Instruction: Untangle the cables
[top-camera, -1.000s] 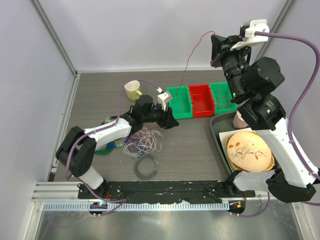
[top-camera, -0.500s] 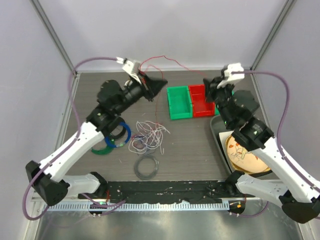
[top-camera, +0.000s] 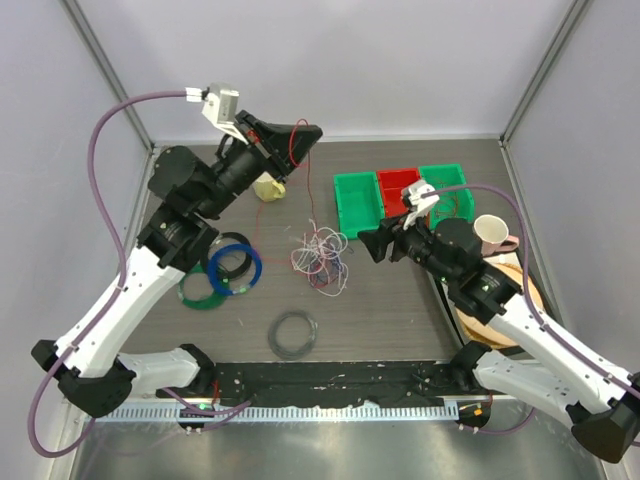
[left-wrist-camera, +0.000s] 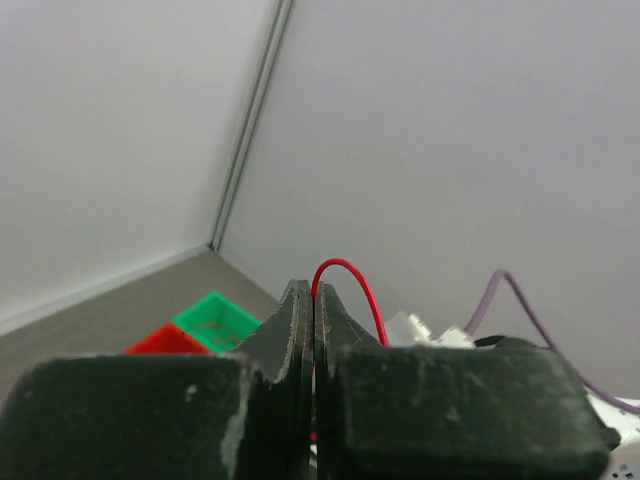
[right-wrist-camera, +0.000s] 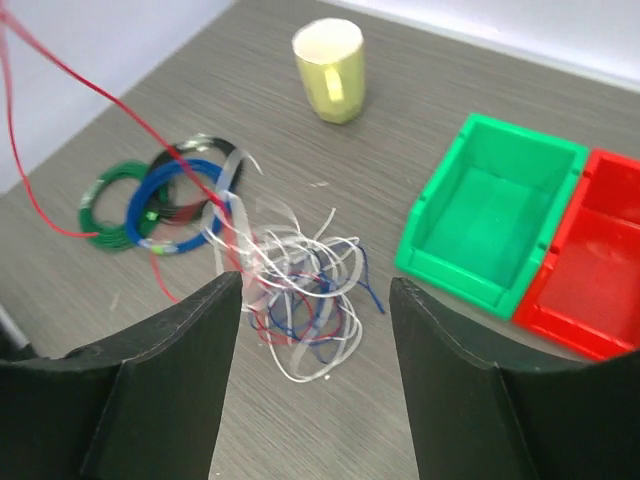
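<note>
The cables (top-camera: 322, 252) lie as a loose tangle of white, red and blue-purple wires in the middle of the table. My left gripper (top-camera: 305, 130) is raised high at the back left, shut on a red cable (left-wrist-camera: 352, 272) that loops out above its fingertips (left-wrist-camera: 300, 300) and hangs down toward the tangle. My right gripper (top-camera: 372, 245) is well above the table, just right of the tangle, and open. In the right wrist view the tangle (right-wrist-camera: 300, 290) sits between and beyond its open fingers (right-wrist-camera: 215, 310), with the red cable (right-wrist-camera: 80, 80) stretched up to the left.
A yellow mug (top-camera: 268, 187) stands behind the tangle. Green (top-camera: 358, 205), red (top-camera: 397, 195) and green (top-camera: 445, 190) bins stand at the back right. Blue (top-camera: 235, 265) and green (top-camera: 200, 290) rings lie at the left, a dark grey ring (top-camera: 295, 333) near the front. A pink cup (top-camera: 490, 232) and a plate (top-camera: 525, 295) sit at the right.
My left gripper shut on the red cable and rose up and back. My right gripper let go of it, opened and came partway down beside the tangle, which shifted right.
</note>
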